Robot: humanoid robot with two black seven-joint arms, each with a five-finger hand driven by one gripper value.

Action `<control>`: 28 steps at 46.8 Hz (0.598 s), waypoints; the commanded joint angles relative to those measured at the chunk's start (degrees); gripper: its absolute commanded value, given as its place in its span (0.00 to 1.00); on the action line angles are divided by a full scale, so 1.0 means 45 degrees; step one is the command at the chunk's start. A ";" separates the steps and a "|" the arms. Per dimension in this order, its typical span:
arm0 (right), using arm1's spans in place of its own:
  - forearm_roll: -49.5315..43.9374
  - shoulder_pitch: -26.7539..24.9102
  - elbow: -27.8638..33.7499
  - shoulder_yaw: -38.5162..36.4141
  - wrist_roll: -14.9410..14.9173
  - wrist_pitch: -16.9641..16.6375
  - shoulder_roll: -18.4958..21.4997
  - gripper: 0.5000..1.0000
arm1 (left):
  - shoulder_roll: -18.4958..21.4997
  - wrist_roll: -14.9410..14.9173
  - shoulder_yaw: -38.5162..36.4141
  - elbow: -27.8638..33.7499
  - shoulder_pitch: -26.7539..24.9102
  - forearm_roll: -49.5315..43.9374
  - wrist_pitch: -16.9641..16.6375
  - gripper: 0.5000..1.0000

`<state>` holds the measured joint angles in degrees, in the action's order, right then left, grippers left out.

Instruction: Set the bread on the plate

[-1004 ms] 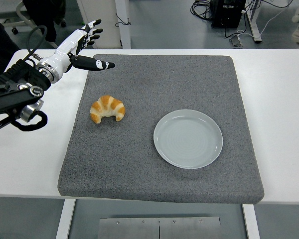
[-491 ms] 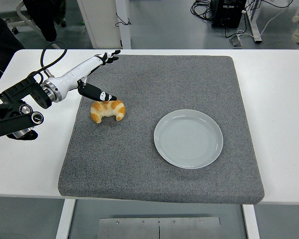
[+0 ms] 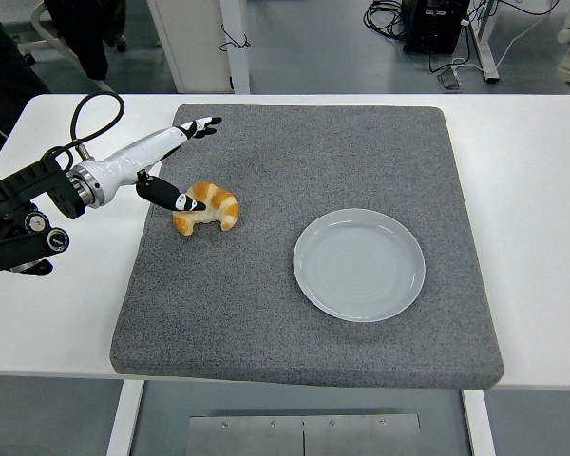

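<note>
A golden croissant (image 3: 209,206) lies on the left part of the grey mat (image 3: 304,313). To its right on the mat sits a pale round plate (image 3: 359,264) with nothing on it. My left hand (image 3: 184,161) reaches in from the left edge, low over the mat beside the croissant. Its fingers (image 3: 201,124) stretch out toward the far side, and the black thumb tip (image 3: 184,201) hovers over the croissant's middle. The hand is open and holds nothing. My right arm is out of view.
The mat covers most of the white table (image 3: 537,190). Beyond the table's far edge are a white post (image 3: 233,43), cables and black equipment (image 3: 435,24) on the floor.
My left hand has swung down and toward the near side, from above the mat's far left corner to above the croissant's middle. The croissant and plate have not moved.
</note>
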<state>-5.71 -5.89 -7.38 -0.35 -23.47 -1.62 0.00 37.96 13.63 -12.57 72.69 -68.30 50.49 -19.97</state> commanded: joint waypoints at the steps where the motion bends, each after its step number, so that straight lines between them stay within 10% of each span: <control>1: 0.0000 0.0000 0.0000 0.0000 -0.0018 0.0009 0.0000 1.00 | -0.0056 0.0000 -0.0369 -0.0001 -0.0037 0.0029 0.0003 0.94; 28: 0.0000 0.0000 0.0000 0.0000 0.0001 0.0009 0.0000 1.00 | -0.0720 -0.0957 -0.0565 -0.0353 0.0354 0.0752 -0.0699 0.93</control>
<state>-5.71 -5.89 -7.38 -0.35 -23.47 -1.66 0.00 35.30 9.79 -15.12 71.13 -66.74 53.89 -22.51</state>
